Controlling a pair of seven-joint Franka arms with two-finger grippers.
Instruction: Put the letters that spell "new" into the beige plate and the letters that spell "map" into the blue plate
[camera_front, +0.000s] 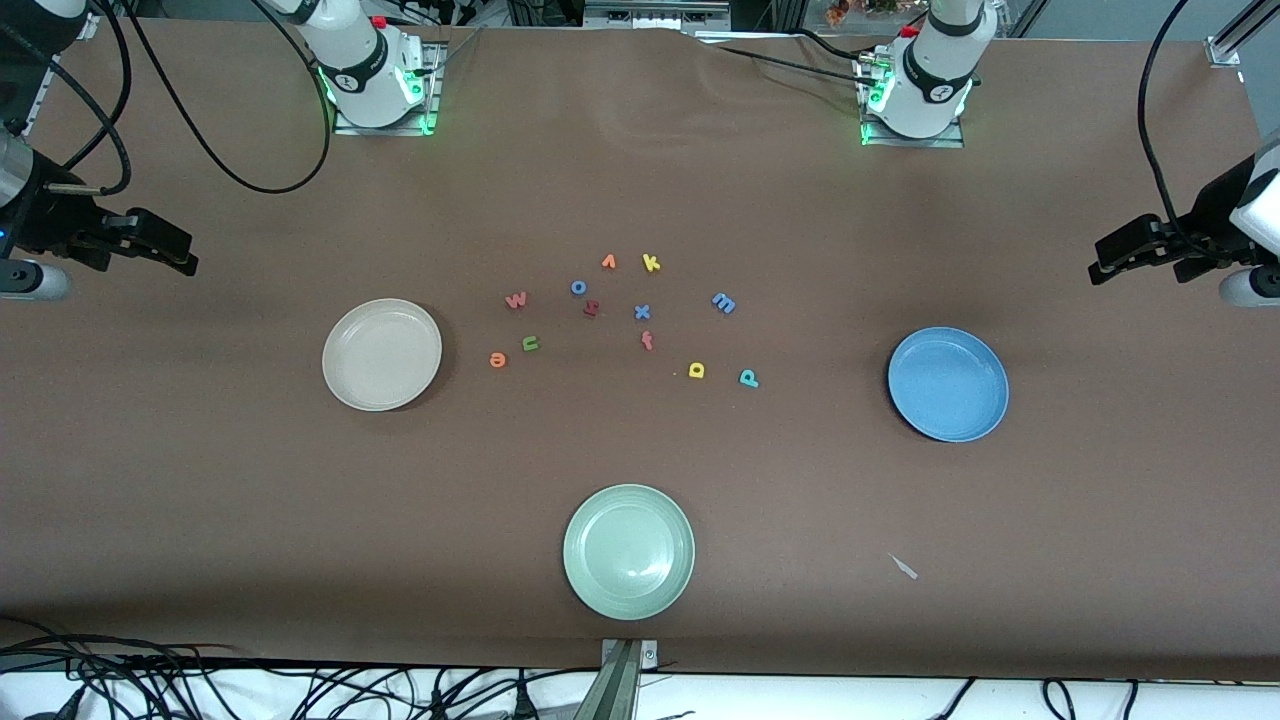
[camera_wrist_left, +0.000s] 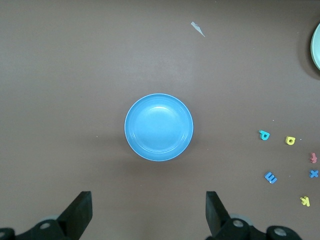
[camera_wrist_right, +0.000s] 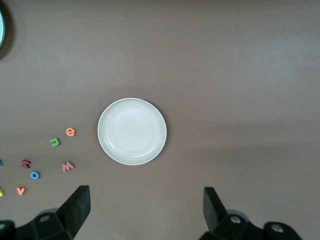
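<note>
Nothing was started yet: all 3 plates empty, all 6 letters loose mid-counter btwn beige plate (camera_front: 381, 354) and blue plate (camera_front: 948, 384). Left gripper (camera_wrist_left: 149, 210) and right gripper (camera_wrist_right: 145, 207) hung high at the counter ends, fingers wide open. Next imo: drop onto orange e (camera_front: 497, 359).

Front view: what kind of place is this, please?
Probably a robotics lab: two arm bases bolted to a brown table, loose cables along its edge, and foam letters laid out between plates as a test.
</note>
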